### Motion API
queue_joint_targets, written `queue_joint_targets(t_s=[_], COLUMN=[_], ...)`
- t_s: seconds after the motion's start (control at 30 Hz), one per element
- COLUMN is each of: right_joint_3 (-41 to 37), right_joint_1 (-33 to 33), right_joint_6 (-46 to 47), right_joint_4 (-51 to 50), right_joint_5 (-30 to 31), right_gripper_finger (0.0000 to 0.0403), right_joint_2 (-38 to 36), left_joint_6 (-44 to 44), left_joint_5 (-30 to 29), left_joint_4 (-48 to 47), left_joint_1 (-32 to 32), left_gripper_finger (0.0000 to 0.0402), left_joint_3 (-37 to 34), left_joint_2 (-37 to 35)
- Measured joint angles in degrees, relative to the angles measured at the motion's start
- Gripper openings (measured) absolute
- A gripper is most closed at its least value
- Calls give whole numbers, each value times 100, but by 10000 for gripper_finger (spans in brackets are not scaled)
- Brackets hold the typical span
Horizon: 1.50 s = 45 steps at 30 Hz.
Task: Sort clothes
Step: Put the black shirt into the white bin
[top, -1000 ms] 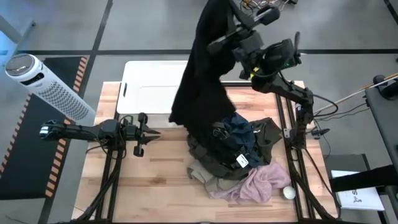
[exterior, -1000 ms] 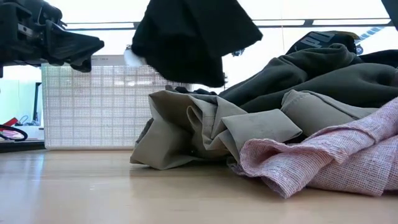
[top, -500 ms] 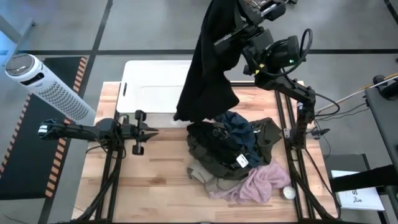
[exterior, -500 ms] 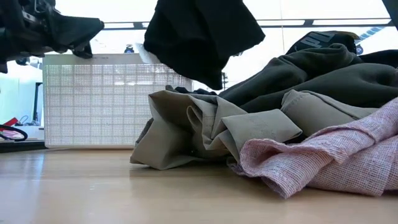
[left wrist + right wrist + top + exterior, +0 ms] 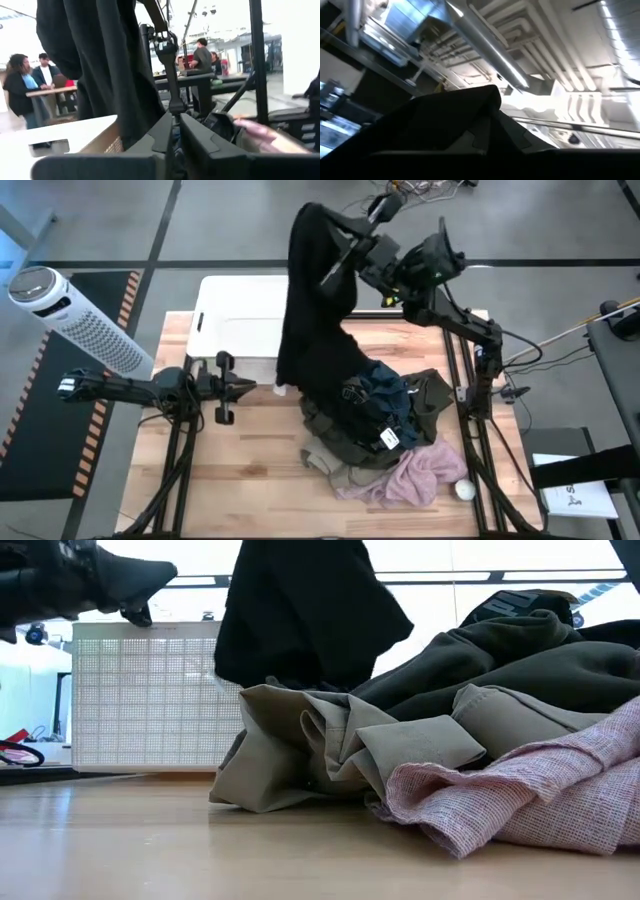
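Observation:
My right gripper (image 5: 338, 238) is raised high over the table's far side and is shut on a black garment (image 5: 315, 320). The garment hangs down long between the white basket (image 5: 240, 310) and the pile of clothes (image 5: 380, 425). It also shows in the low view (image 5: 300, 610) and the left wrist view (image 5: 100, 65). The pile holds dark olive, navy (image 5: 385, 395), khaki (image 5: 300, 750) and pink (image 5: 410, 475) pieces lying on the table. My left gripper (image 5: 245, 387) is shut and empty, held level at the table's left, pointing at the hanging garment. My right gripper holds the black garment by its top end (image 5: 312, 220), which drapes over the fingers and hides the place of contact; black cloth (image 5: 440, 125) fills the lower part of its wrist view. The fingers reach toward the table's left. The garment hangs slack below, its lower end (image 5: 305, 385) at the pile's far left edge.
A small white ball (image 5: 465, 490) lies at the near right, beside the pink cloth. A white tower fan (image 5: 80, 320) stands off the table's left. People show in the room beyond (image 5: 22, 85). Bare wood lies at the table's near left (image 5: 250, 470).
My right gripper has swung toward the table's left and turned, carrying the black garment's top that way. The garment, drawn up off the pile half a second ago, now hangs lower, its bottom down at the pile's far left edge near the basket.

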Motion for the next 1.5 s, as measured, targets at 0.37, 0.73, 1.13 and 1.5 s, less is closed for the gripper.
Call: queue_joint_targets(t_s=[0.37, 0.73, 1.13, 1.5], right_joint_3=[0, 0, 0, 0], right_joint_1=[500, 987, 1251, 1194], right_joint_6=[-63, -249, -574, -1028], right_joint_4=[13, -104, -720, -1586], right_joint_5=[-39, -36, 320, 1069], right_gripper_finger=[0, 0, 0, 0], right_joint_2=[-7, -40, -485, -1014], left_joint_6=[-545, -221, 336, 1404], left_joint_5=[-476, -1376, -2402, -3560], left_joint_4=[13, -968, -2958, -3864], left_joint_1=[-7, -10, -70, 176], left_gripper_finger=[215, 291, 15, 2], left_joint_3=[1059, 2795, 4999, 6382], left_joint_2=[1434, 3286, 4315, 3397])
